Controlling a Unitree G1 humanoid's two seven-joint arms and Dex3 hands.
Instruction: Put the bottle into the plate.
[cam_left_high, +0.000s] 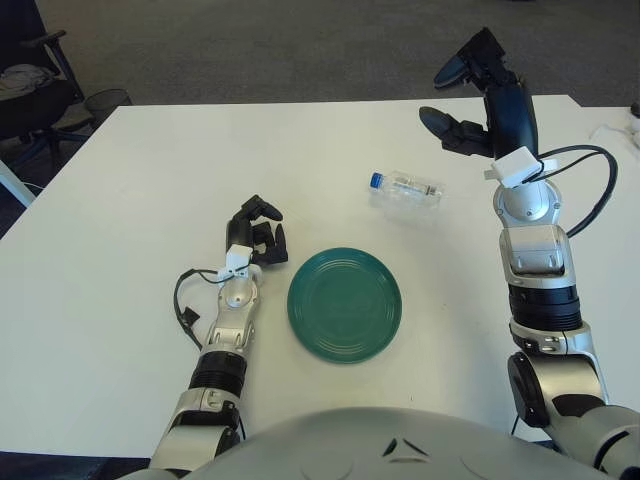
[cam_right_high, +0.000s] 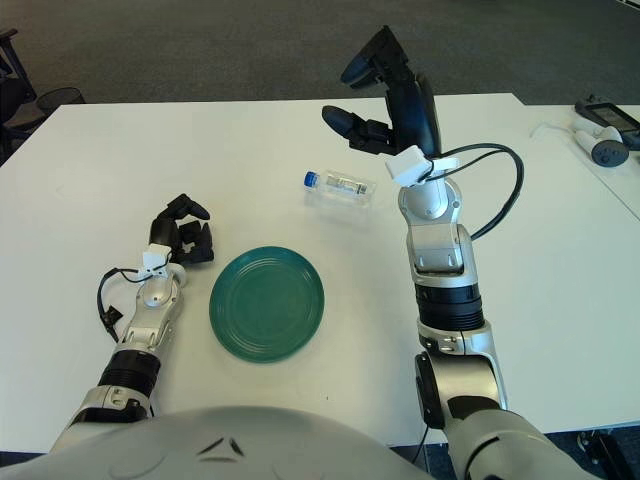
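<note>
A clear plastic bottle (cam_left_high: 405, 189) with a blue cap lies on its side on the white table (cam_left_high: 130, 200), in the right half and somewhat nearer the far edge than the near edge; the cap points toward the left edge. The bottle is untouched by either hand.

The right hand (cam_left_high: 473, 90) is raised above the table near the far edge, toward the far right corner, with its forearm standing steeply upward from the near right. Its fingers (cam_right_high: 362, 64) are spread wide and hold nothing: the upper ones bend over to the left and down, the others (cam_left_high: 452, 128) reach toward the left. The bottle lies below this hand and to its left, on the near side of it, clearly apart from the fingertips.

A round green plate (cam_left_high: 345, 305) sits flat near the middle of the table, toward the near edge. It is empty. The bottle lies beyond the plate on the far side and slightly to the right, near it but not touching.

The left hand (cam_left_high: 256, 233) shows just beside the left rim of the plate, its dark fingers curled inward and grasping nothing. Its forearm runs back toward the near edge, with a black cable (cam_left_high: 185, 300) looping at its left side.
</note>
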